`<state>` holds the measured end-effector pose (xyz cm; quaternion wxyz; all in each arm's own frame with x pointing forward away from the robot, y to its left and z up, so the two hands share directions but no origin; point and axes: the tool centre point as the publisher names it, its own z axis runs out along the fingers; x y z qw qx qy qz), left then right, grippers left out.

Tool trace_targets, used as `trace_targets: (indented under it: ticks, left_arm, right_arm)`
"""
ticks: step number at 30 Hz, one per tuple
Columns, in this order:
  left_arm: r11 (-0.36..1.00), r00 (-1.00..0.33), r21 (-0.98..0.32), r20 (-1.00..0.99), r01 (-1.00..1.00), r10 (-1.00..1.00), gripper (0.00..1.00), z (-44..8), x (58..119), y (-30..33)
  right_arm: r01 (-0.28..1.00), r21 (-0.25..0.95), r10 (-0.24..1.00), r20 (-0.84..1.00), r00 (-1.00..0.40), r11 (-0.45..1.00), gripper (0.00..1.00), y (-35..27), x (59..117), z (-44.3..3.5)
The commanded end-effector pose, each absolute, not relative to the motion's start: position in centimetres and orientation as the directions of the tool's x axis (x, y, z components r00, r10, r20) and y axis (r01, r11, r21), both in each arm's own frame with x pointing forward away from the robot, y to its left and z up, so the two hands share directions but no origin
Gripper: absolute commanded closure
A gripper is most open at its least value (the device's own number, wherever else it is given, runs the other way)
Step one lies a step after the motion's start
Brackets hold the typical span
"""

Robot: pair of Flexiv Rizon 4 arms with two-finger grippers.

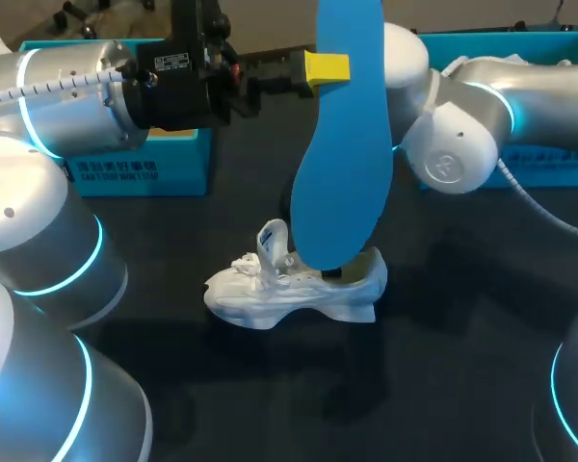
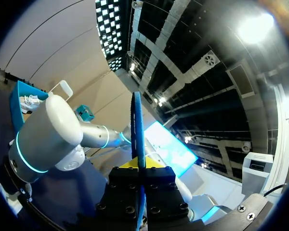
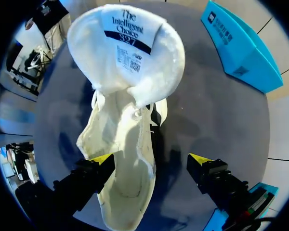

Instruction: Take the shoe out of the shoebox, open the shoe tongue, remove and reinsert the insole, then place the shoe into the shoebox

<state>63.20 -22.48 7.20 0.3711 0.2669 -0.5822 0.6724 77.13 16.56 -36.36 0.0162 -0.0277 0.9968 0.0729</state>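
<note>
A white shoe (image 1: 294,284) lies on the dark table, its tongue (image 1: 273,241) standing up. Above it hangs a blue insole (image 1: 342,144), toe end down, with my left gripper (image 1: 326,67) shut on its upper part. In the left wrist view the insole (image 2: 137,125) shows edge-on, clamped between the fingers. My right arm (image 1: 482,115) comes down behind the insole, which hides its gripper in the head view. The right wrist view looks down into the shoe (image 3: 127,168), tongue (image 3: 125,48) folded back. There my right gripper (image 3: 151,159) stands open just above the shoe's opening.
A blue shoebox (image 1: 135,164) stands at the back left, partly behind my left arm. A second blue box (image 1: 520,48) sits at the back right. One blue box (image 3: 243,48) also shows beyond the shoe in the right wrist view.
</note>
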Motion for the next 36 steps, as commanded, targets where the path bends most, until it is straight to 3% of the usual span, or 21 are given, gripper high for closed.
trace_targets:
  ticks: [1, 5, 12, 14, 21, 24, 25, 36]
  left_arm:
    - [-0.047, -0.582, -0.584, 0.792, -0.81, 0.186, 1.0, 7.1, 63.1, -22.5]
    - [-0.047, -0.582, -0.584, 0.792, -0.81, 0.186, 1.0, 7.1, 63.1, -22.5]
    - [-0.047, -0.582, -0.584, 0.792, -0.81, 0.186, 1.0, 7.1, 63.1, -22.5]
    - [-0.047, -0.582, -0.584, 0.792, -0.81, 0.186, 1.0, 7.1, 63.1, -22.5]
    - [-0.047, -0.582, -0.584, 0.792, -0.81, 0.186, 1.0, 7.1, 63.1, -22.5]
    - [-0.047, -0.582, -0.584, 0.792, -0.81, 0.186, 1.0, 7.1, 63.1, -22.5]
    - [-0.047, -0.582, -0.584, 0.792, -0.81, 0.186, 1.0, 7.1, 63.1, -22.5]
    - [-0.047, -0.582, -0.584, 0.792, -0.81, 0.186, 1.0, 7.1, 63.1, -22.5]
  right_arm:
    - [-0.061, 0.142, -0.059, -0.021, -0.998, 0.988, 0.15, 17.1, 77.6, -37.5]
    - [-0.064, 0.142, -0.064, -0.007, -0.998, 0.988, 0.27, 17.2, 77.6, -37.9]
    - [-0.065, 0.145, -0.067, 0.011, -0.998, 0.987, 0.32, 17.3, 77.4, -38.4]
    - [-0.065, 0.145, -0.068, 0.015, -0.998, 0.987, 0.48, 17.2, 77.3, -38.6]
    - [-0.062, 0.141, -0.068, 0.036, -0.997, 0.988, 0.64, 17.2, 76.8, -39.1]
    - [-0.061, 0.14, -0.068, 0.043, -0.997, 0.988, 0.85, 17.2, 76.6, -39.2]
    - [-0.058, 0.14, -0.065, 0.046, -0.997, 0.988, 0.98, 17.2, 76.6, -39.2]
    - [0.053, 0.139, 0.04, 0.09, -0.995, 0.989, 1.0, 16.7, 76.0, -38.0]
